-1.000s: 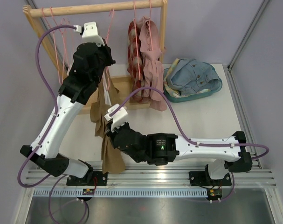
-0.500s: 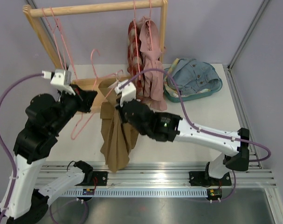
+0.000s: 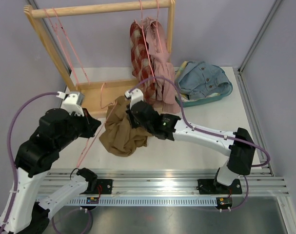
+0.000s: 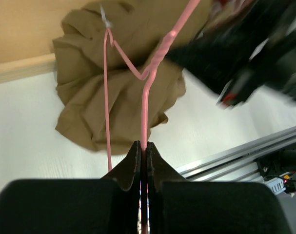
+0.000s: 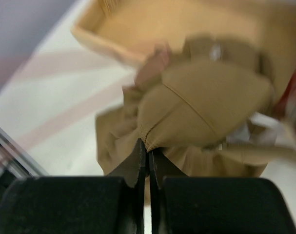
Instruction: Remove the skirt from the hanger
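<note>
The left claw (image 4: 144, 148) pinches the pink hanger (image 4: 144, 102). The right claw (image 5: 148, 146) pinches the brown skirt (image 3: 122, 139), heaped toward the surface's (image 3: 211, 122) left edge. It looks almost off, maybe not fully free.

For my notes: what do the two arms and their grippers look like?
Both the left arm and right arm have white link shells and bulky black joint housings. A purple cable loops along each to a white wrist block. A small green light glows on the right arm. The left gripper and right gripper have black fingers tapering to thin tips.
</note>
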`<state>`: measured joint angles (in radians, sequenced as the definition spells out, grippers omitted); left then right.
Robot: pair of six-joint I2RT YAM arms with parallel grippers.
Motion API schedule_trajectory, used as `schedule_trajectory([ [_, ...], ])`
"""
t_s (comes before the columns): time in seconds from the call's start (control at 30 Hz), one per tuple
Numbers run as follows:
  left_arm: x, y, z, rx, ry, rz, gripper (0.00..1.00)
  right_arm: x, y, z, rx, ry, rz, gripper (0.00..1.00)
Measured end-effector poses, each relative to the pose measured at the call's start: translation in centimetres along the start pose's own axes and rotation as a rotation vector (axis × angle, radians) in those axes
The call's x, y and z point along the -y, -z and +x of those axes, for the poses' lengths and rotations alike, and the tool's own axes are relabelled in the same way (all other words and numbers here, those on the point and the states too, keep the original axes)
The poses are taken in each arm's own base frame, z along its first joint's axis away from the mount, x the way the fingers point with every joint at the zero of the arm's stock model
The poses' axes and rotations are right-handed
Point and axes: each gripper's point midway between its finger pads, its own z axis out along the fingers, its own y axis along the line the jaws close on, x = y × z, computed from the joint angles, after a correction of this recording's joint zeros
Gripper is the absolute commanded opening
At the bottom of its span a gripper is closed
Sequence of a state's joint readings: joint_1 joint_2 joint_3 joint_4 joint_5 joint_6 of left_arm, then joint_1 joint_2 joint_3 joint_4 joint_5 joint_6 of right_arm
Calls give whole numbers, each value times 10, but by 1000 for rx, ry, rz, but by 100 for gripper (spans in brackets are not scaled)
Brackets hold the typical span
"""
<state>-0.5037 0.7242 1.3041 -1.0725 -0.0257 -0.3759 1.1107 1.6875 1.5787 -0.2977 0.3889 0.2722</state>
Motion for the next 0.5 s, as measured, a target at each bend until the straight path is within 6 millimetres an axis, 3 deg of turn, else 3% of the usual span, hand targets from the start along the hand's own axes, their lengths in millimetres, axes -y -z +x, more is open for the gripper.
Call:
schedule_trajectory([
  [0.1,4,21,-28,78,-1,-3,0,18,2,94,-147,-25,1,0],
  [0.17,7,36,-51,155,0,-7,0,41,16,159,-264,-13,46,0],
  [0.23,6,42,-65,206,4,-23,0,61,35,201,-336,3,90,0],
  [0.27,4,41,-68,218,6,-37,0,71,49,213,-351,13,115,0],
  [0.33,-1,33,-68,222,8,-63,0,82,75,211,-325,4,133,0],
  [0.37,-4,26,-66,216,8,-78,0,87,89,195,-272,-15,144,0],
  [0.5,-14,-8,-50,173,13,-126,0,111,148,91,59,-125,177,0],
])
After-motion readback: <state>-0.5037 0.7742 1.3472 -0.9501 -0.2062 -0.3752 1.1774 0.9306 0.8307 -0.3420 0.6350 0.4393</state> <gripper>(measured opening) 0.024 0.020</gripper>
